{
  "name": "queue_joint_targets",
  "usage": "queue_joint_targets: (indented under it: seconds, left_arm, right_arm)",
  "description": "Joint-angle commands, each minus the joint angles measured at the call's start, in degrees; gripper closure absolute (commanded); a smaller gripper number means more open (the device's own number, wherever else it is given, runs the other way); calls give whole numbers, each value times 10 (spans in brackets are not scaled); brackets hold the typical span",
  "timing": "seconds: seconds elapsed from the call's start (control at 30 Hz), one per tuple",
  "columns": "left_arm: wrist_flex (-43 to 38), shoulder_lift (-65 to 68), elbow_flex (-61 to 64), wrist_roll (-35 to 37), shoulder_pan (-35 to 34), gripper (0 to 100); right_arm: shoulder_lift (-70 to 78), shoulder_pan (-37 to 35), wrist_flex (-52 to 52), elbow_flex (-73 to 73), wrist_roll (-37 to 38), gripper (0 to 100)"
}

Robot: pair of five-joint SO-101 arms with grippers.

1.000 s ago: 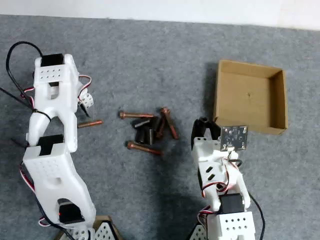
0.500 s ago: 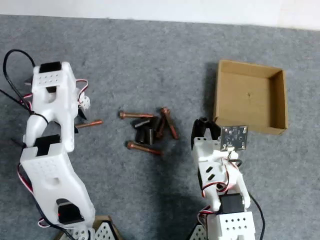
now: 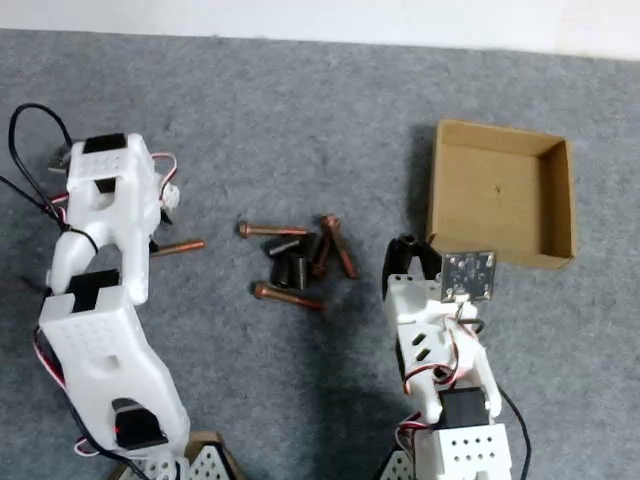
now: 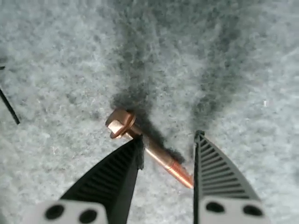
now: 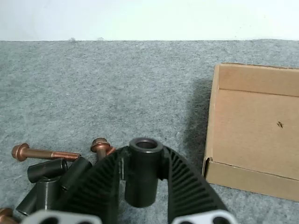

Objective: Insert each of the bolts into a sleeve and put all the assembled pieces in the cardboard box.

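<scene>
The grey, felt-like tabletop [image 3: 300,120] is being shared by two white arms. The open cardboard box [image 3: 500,190] is being shown standing ahead of the right hand [image 5: 143,156] and off to its right, near it but not touching. The right hand is being pressed onto a dark sleeve [image 5: 141,182], which is being pinched upright between the two ridged fingers with its open bore facing up. Ahead of this hand and to its left, several spare sleeves [image 3: 290,265] are being shown lying in a heap among loose bolts [image 3: 288,295], copper in colour. The left hand [image 4: 168,141] is being held spread over a single bolt [image 4: 156,155], well apart from that heap. This bolt is being shown lying flat on the tabletop between the two fingers, its shaft passing under one fingertip [image 4: 135,147] and clear of the other; whether it is being touched cannot be told.
</scene>
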Motion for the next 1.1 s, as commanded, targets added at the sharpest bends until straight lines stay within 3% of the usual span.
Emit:
queue_joint_targets:
  seconds: [0.0,0.23,0.8,1.07]
  left_arm:
    - [-12,-2,23,10,-5,832]
    - [-21,-2,41,10,-15,832]
    - [125,-6,-16,8,-12,832]
    - [108,0,-3,8,-13,832]
  right_arm:
    - [-8,-1,-16,10,7,988]
    - [-8,-1,-16,10,7,988]
    - [-8,-1,-16,10,7,988]
    - [-8,-1,-16,10,7,988]
